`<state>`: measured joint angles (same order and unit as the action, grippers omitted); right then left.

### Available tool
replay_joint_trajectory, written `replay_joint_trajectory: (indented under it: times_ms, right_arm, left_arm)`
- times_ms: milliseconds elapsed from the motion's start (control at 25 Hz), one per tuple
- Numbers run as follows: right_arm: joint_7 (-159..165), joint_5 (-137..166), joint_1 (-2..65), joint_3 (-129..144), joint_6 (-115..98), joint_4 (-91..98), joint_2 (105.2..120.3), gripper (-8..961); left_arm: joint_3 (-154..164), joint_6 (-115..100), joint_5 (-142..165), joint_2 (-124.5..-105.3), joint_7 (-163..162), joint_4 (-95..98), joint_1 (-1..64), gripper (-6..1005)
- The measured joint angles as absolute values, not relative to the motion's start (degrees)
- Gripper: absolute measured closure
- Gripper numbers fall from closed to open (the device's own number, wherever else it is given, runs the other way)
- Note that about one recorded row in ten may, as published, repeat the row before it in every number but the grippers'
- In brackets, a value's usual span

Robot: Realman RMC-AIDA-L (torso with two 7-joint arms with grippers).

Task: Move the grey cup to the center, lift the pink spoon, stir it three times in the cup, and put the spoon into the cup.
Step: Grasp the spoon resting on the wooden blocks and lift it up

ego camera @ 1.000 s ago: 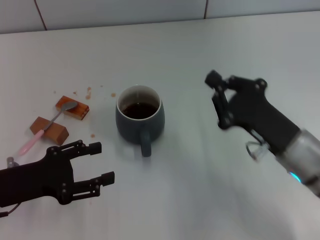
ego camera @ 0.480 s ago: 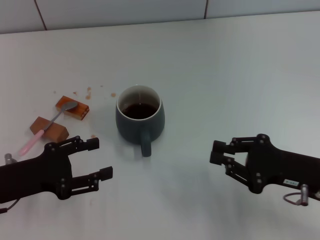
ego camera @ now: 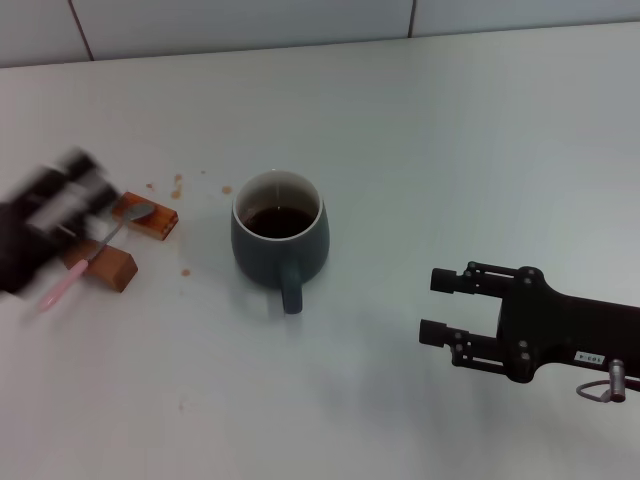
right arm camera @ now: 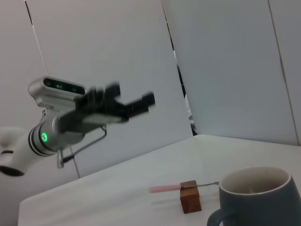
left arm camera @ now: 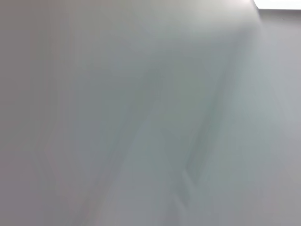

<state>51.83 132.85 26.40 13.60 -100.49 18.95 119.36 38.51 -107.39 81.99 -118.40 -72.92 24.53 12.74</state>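
The right hand [ego camera: 437, 307] hangs low at the near right, fingers parted and pointing toward the robot's left, its dark wrist running off the right edge. The left hand [ego camera: 55, 205] is a raised blur at the far left edge; in the right wrist view the left hand [right arm camera: 134, 101] is high in the air, its fingers parted and holding nothing.

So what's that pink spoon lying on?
The pink spoon rests across two brown blocks, bowl on the farther one, handle past the nearer. The blurred left gripper covers part of that block.
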Motion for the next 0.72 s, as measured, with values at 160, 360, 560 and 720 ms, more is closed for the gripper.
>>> replay_joint_trajectory:
  times_ms: [160,360,560,720]
  right_arm:
    - [51.7,132.7,26.2,13.6,-100.5,19.5,119.36,320]
    - [51.7,132.7,26.2,13.6,-100.5,19.7,119.40,227]
    - [51.7,133.0,26.4,13.6,-100.5,19.7,119.43,208]
    - [51.7,133.1,26.2,13.6,-100.6,19.8,119.44,208]
  left_arm:
    - [26.5,-104.9,76.9,-118.15,-83.5,16.6,9.9,211]
    - [25.1,-99.2,77.0,-118.11,-87.2,14.5,7.5,211]
    - [25.7,-95.4,77.2,-118.04,-88.9,11.7,6.5,212]
    - [26.4,-91.7,77.3,-118.03,-89.5,10.0,5.9,212]
